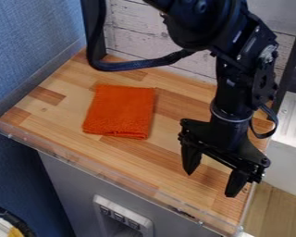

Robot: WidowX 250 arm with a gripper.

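On the counter (166, 162), an orange cloth beside an empty pincer (210, 184)

The folded cloth (120, 111) lies flat, well apart from the pincer, its layers probably keeping it compact. The pincer points down with fingers spread, holding nothing, perhaps so they can straddle something.

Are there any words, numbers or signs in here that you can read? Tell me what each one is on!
There are none that I can read.
Orange cloth: no writing that I can see.
Wooden counter: no writing that I can see.
Black robot arm and its gripper: some small pale marks on the arm, too small to tell if they are writing.
Pale box with dark squares: too blurred to read anything.
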